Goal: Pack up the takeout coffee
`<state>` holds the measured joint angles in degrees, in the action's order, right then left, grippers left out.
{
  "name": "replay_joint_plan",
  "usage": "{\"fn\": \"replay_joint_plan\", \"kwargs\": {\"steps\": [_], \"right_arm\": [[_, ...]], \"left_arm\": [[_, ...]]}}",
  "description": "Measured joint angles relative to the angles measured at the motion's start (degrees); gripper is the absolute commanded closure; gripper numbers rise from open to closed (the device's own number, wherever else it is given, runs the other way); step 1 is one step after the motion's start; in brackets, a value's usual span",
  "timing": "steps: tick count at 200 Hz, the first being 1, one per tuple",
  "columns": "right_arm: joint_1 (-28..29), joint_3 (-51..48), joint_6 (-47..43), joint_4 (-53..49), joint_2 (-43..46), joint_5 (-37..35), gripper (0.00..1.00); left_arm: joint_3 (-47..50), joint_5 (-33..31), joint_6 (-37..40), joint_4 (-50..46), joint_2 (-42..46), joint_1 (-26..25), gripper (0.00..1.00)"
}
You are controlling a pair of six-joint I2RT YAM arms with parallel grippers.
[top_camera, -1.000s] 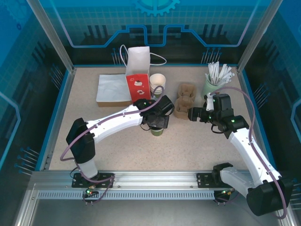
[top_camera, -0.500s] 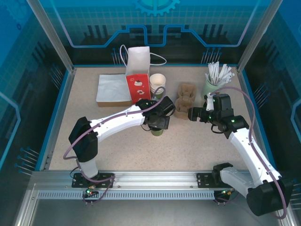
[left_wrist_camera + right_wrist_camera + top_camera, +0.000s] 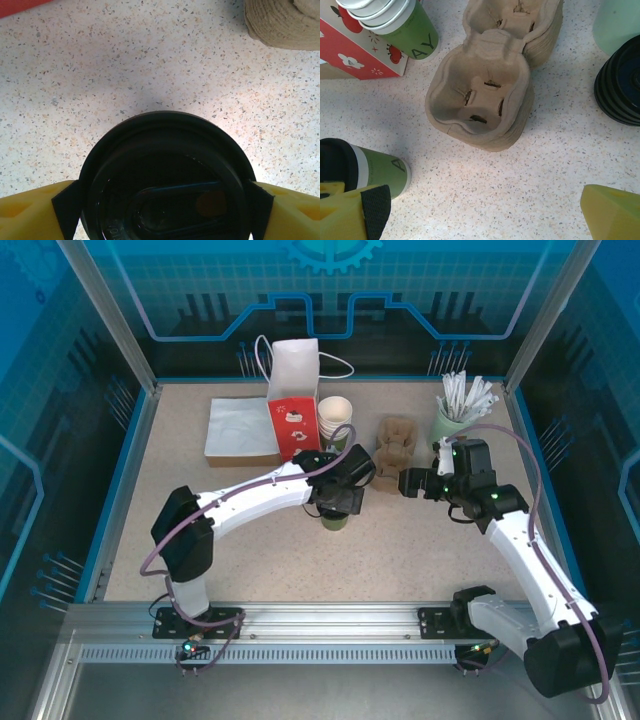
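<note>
Two arms: both reach in from the near edge to the middle of the speckled table (image 3: 400,550); the left arm bends rightward and the right arm leftward.
Flat white stack (image 3: 240,428): far left, lying on a brown layer, its right edge against the bag.
Paper bag (image 3: 293,405): red and white, upright, with cord handles, at the far side of the table.
Cup stack (image 3: 335,418): nested green cups with white rims, just right of the bag.
Takeout coffee (image 3: 380,170): a green cup with a black lid, upright on the table near the middle, nearer than the cup stack and left of the carriers.
Left gripper (image 3: 164,202): directly over the coffee, with one finger on each side of the lid. The black pads (image 3: 67,205) sit right at the lid's edge, and I cannot tell whether they press on it or stand just clear.
Pulp carriers (image 3: 480,95): a stack of moulded cup holders between the coffee and the right arm.
Right gripper (image 3: 485,210): fingers spread wide with only bare table between them, holding nothing, near the carriers.
Black lids (image 3: 620,85): stacked right of the carriers, just beside the pot.
Pale-green pot (image 3: 452,425): far right, holding white wrapped sticks.
</note>
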<state>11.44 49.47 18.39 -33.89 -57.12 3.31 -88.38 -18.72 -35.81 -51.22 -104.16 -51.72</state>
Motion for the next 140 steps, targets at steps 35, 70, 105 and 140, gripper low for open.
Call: {"fn": "replay_joint_plan", "kwargs": {"steps": [35,70,105,140], "right_arm": [[0.0,0.0,0.0,0.0,-0.5,1.2,0.00],[0.0,0.0,-0.1,0.0,-2.0,3.5,0.00],[0.0,0.3,-0.5,0.0,-3.7,6.7,0.02],[1.7,3.1,-1.0,-0.7,-6.3,9.6,0.04]], "left_arm": [[-0.2,-0.2,0.0,-0.2,0.0,0.0,0.07],[-0.4,-0.2,0.0,-0.2,0.6,0.0,0.01],[-0.9,-0.2,0.0,-0.4,3.7,0.0,0.01],[-0.6,0.5,-0.1,0.1,9.0,1.0,0.03]]}}
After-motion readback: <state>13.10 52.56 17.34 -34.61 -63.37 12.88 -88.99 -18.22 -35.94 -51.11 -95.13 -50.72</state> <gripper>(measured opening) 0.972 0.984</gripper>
